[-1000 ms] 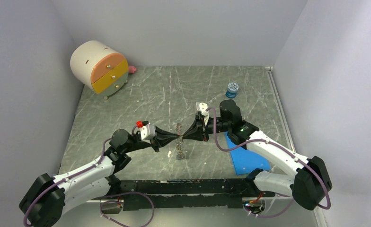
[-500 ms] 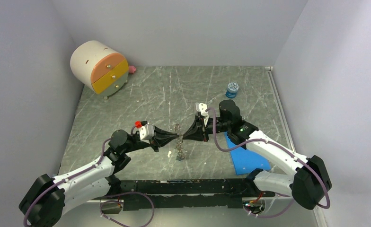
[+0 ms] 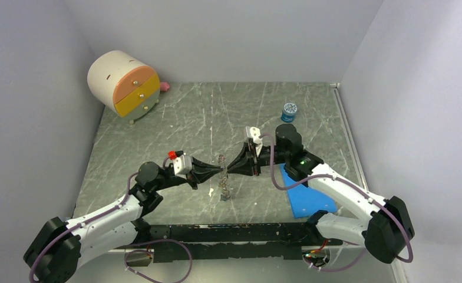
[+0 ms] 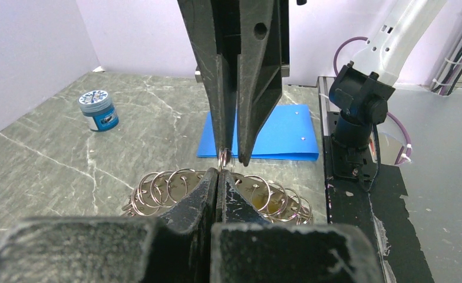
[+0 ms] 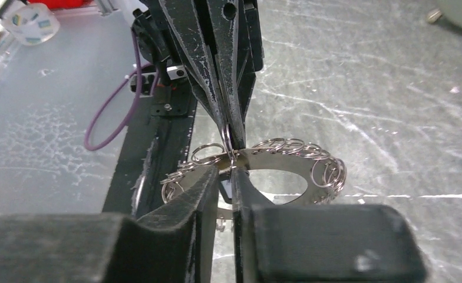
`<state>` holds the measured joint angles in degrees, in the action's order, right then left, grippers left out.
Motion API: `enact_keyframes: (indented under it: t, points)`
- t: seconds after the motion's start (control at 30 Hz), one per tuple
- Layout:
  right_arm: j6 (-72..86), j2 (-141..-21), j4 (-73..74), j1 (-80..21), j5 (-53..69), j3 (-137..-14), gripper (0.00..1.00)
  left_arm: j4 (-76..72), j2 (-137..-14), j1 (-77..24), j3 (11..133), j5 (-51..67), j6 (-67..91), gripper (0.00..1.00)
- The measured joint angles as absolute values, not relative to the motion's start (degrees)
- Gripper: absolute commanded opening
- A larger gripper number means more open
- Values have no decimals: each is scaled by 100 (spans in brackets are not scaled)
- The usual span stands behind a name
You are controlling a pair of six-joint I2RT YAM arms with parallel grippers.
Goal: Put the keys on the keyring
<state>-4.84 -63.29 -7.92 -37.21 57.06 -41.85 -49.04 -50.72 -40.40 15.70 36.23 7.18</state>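
Arms reach inward in the top view until the left end effector [image 3: 221, 171] and the right end effector [image 3: 229, 171] stand nose to nose, somewhat nearer the near edge of the tabletop [image 3: 217, 112] than the far one. The keyring [image 3: 223, 187] stands on edge between them. A round cream drawer chest [image 3: 122, 79] sits at the far left corner, a small blue jar [image 3: 289, 111] toward the far right corner, and a blue folder [image 3: 304, 197] by the right edge under the right arm. From the left wrist, the left fingers [image 4: 199, 194] are pressed together on the keyring's rim, and the hoop's many small split rings [image 4: 158, 188] fan out to either side behind them. The right fingers [image 4: 255, 88] meet the same spot with a thin slit between them. From the right wrist, those fingers show slightly parted with the rim at the slit; whether they touch it cannot be told. The left tips pinch the rim just opposite.
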Motion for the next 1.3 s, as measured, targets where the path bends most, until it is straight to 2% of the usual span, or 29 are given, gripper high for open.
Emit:
enact_keyframes:
  t: [0.1,0.47,0.63,0.7,0.77,0.83,1.03,1.17,1.3]
  points:
    - [-499,-6469,-762,-3721,5736,-4215,0,-4906,-5072,-4040,1570,3625,718,3]
    - [-644,-6779,-661,-3715,5749,-4233,1,-4906,-5081,-4012,1509,3682,718,3]
    - [-657,-7052,-558,-3719,5754,-4324,37,-5026,-5166,-3999,1509,3730,729,3]
    - [-674,-7037,-499,-3719,5714,-4324,49,-5122,-5166,-3999,1509,3774,735,3]
    - [-666,-6934,-508,-3719,5649,-4311,52,-5212,-5166,-3999,1509,3791,738,3]
    - [-646,-6672,-576,-3719,5553,-4226,52,-5249,-5166,-3999,1509,3802,738,3]
    - [-532,-5953,-987,-3717,5498,-4095,41,-5247,-5166,-3999,1509,3828,735,3]
    - [-381,-6101,-1216,-3723,5561,-4095,39,-5251,-5166,-3999,1509,3835,738,3]
    - [-276,-6429,-1264,-3776,5575,-4095,32,-5251,-5166,-3999,1509,3837,738,3]
